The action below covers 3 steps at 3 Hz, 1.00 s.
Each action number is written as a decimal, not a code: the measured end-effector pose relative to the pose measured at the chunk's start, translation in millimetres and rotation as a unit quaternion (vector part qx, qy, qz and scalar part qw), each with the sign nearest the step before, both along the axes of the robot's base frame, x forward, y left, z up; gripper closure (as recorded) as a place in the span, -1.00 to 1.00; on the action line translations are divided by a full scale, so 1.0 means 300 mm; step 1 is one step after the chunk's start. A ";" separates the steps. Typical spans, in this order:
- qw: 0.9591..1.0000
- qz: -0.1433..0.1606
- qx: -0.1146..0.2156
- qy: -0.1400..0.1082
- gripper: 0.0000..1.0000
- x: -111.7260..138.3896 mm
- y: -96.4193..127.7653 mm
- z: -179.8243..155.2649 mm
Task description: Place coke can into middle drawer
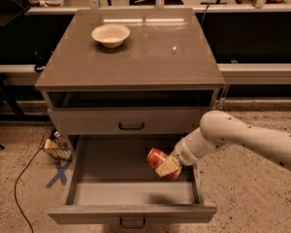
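Note:
The middle drawer (111,191) is pulled wide open below the cabinet's shut upper drawer (131,121); its smooth grey floor shows. The orange-red coke can (156,158) lies tilted on its side, held a little above the drawer's floor at the right part. My gripper (167,167) comes in from the right over the drawer's right wall, on a white arm, and is shut on the can; a yellowish finger (168,168) covers the can's lower end.
A white bowl (110,35) stands on the cabinet top (150,57) at the back left. A blue tape cross (59,173), small items and a cable lie on the speckled floor left of the cabinet. A dark bench runs behind.

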<state>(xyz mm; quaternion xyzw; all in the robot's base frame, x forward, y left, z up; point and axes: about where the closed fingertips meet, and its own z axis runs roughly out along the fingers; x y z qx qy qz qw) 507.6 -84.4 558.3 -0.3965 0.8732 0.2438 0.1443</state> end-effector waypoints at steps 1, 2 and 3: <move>0.999 0.030 0.017 -0.011 1.00 0.025 0.129 -0.093; 0.998 0.044 0.048 -0.015 0.62 0.055 0.241 -0.180; 0.996 0.035 0.079 -0.025 0.15 0.107 0.307 -0.245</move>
